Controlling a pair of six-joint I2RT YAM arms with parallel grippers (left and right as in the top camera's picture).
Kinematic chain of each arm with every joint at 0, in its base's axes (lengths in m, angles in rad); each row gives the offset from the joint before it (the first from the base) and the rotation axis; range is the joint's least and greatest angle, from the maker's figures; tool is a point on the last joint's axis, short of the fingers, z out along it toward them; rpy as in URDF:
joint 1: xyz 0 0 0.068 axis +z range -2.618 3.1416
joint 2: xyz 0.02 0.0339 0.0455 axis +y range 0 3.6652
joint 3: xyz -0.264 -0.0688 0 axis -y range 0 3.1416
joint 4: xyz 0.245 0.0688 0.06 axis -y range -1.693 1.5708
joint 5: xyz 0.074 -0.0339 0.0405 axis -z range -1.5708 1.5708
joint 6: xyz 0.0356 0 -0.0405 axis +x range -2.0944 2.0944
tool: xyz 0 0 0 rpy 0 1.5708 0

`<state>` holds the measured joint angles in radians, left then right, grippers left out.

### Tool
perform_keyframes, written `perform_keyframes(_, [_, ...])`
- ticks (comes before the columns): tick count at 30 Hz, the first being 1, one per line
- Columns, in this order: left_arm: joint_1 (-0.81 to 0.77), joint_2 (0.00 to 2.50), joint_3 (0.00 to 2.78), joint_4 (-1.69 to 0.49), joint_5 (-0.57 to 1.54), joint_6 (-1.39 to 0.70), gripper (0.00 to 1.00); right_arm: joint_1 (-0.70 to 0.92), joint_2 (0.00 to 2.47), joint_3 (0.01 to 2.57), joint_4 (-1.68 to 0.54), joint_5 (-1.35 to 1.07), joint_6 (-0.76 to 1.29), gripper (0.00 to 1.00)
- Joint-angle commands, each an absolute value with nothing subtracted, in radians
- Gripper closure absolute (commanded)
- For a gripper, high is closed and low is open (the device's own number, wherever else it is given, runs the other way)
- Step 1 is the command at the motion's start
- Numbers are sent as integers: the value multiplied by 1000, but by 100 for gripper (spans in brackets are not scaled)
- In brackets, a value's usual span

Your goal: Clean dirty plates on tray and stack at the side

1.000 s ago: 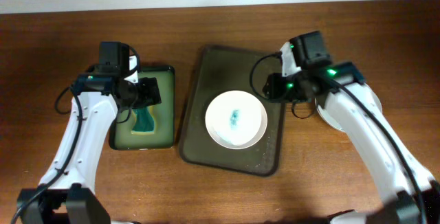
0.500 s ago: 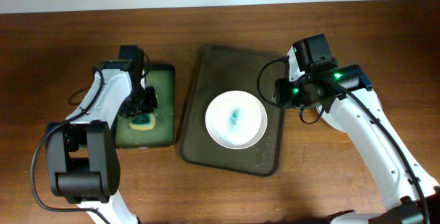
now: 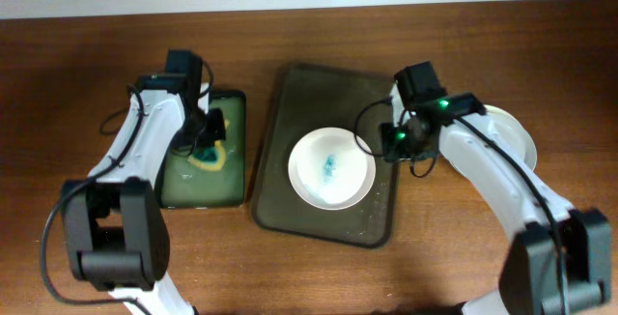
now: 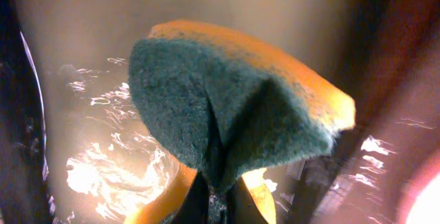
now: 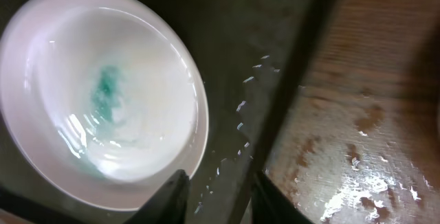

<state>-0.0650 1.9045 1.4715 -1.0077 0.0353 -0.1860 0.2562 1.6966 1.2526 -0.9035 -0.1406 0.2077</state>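
Brown wooden table [image 3: 435, 257], with a pale wall strip along 12 o'clock. At centre, a dark tray [image 3: 319, 88] carrying one white plate [image 3: 331, 168] in its 6 o'clock half, with a teal smear [image 3: 329, 165] in the well. At 9 o'clock from the tray, a green basin [image 3: 193, 194], wet and glinting in the left wrist view. At 3 o'clock, a clean plate [image 3: 512, 131] on the bare wood, half hidden under the right arm.

Tight pinch of the left gripper [image 4: 220, 198] on a sponge [image 4: 234, 114], which is folded by the squeeze, green scouring face outward and yellow foam behind. Hangs over the basin; cannot tell whether it is clear of the bottom. Middling gap at the right gripper [image 5: 221, 196], nothing between the fingers [image 5: 173, 189]. Hovers above the tray's 3 o'clock edge, just beside the dirty plate's rim and not touching it.

As for the sponge: probably light, soft and soaked. Likely to drip on the way across and to give under pressure, so better pressed flat onto the smear than dragged by a corner.

As for the plate: probably stiff, breakable and slick when wet. Best taken at the rim near 3 o'clock, one finger under the lip and one above, never at the shallow well with nothing there to pinch. Likely to skate on the wet tray during scrubbing unless steadied at that rim.
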Motion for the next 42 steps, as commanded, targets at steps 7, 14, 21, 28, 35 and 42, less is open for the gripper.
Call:
perform_keyframes(7, [-427, 1958, 1549, -874, 330, -242, 100, 261, 2004, 1249, -779, -236, 178, 90])
perform_keyframes(14, [-576, 2197, 1549, -770, 357, -460, 100, 262, 2006, 1249, -777, -233, 199, 96])
perform_keyframes(21, [-671, 2285, 1561, -629, 625, -441, 100, 262, 2006, 1249, -776, -233, 199, 96])
perform_keyframes(28, [-612, 2284, 1608, -770, 414, -418, 100, 262, 2006, 1249, -777, -233, 199, 96])
perform_keyframes(35, [-467, 2284, 1736, -1079, -249, -365, 100, 262, 2006, 1249, -777, -232, 199, 96])
perform_keyframes(42, [-498, 2285, 1736, -984, 380, -365, 100, 262, 2006, 1249, -776, -232, 200, 96])
